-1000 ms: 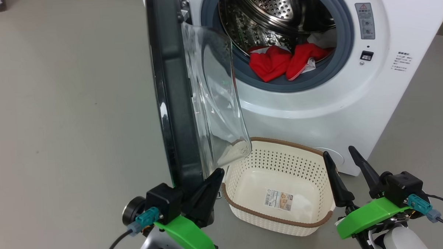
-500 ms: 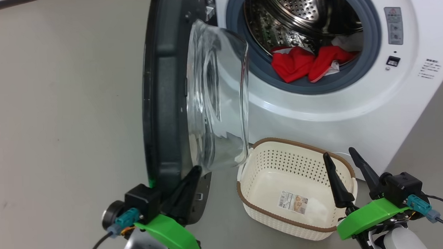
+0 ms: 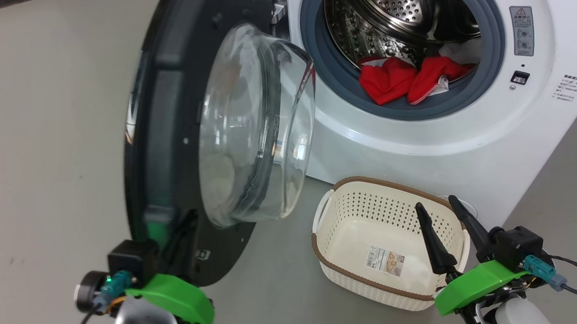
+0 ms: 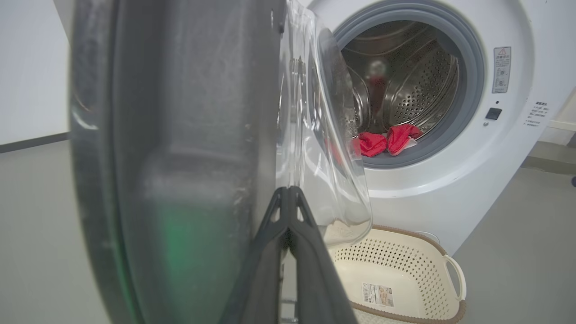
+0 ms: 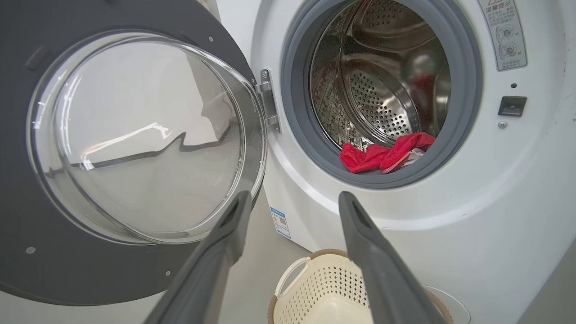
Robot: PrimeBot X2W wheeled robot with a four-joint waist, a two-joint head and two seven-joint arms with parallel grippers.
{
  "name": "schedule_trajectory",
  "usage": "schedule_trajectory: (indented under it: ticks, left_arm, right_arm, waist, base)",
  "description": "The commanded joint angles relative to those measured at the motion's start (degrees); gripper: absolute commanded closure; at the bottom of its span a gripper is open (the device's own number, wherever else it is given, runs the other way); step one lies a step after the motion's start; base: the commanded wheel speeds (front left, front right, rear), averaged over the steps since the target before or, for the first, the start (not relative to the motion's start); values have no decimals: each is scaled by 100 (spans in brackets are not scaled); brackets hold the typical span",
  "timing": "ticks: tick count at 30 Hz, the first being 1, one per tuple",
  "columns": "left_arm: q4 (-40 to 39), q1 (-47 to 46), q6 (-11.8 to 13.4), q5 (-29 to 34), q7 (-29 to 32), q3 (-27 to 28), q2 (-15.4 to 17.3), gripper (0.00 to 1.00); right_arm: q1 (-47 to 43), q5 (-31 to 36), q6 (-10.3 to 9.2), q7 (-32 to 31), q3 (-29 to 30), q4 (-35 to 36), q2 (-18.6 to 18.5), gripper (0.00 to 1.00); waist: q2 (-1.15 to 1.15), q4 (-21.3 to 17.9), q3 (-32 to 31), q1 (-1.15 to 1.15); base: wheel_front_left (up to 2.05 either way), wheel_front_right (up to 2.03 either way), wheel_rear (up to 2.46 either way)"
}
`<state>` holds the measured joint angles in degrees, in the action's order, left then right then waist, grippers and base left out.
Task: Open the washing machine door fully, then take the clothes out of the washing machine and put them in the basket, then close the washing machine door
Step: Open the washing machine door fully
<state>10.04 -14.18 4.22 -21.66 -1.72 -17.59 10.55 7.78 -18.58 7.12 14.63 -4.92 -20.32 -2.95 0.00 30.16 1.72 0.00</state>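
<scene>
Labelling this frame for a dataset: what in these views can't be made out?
Head view: the clothes are bunched in the drum; piece count unclear.
Left wrist view: the left gripper sits beside the washing machine door's blurred edge; contact unclear.
Right wrist view: the basket is cut off by the bottom edge.
Head view: its paper label is too small to read.

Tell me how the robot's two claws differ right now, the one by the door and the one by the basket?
The left gripper is shut, fingers pressed together; the right gripper is open, fingers well apart. The left gripper sits at the lower edge of the washing machine door; the right gripper hangs by the basket, touching nothing. Both have two long dark fingers.
</scene>
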Motion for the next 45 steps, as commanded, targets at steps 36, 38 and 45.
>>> schedule_trajectory:
  ticks: [36, 38, 45]
  left_arm:
    - [1339, -805, 655, -395, -974, 1437, 675, 100]
    - [1421, -873, 641, -426, -1017, 1509, 746, 100]
    - [1671, -1145, 611, -530, -1130, 1657, 835, 100]
  right_arm:
    - [145, 254, 36, 37, -379, -2, 7, 0]
    - [164, 287, 36, 37, -398, -3, 7, 0]
    - [271, 443, 36, 37, -438, -25, -5, 0]
  waist:
    - [0, -245, 479, 0]
    - [0, -253, 532, 0]
    - [0, -274, 757, 0]
  base:
    - [0, 0, 0]
    - [0, 0, 0]
    - [0, 0, 0]
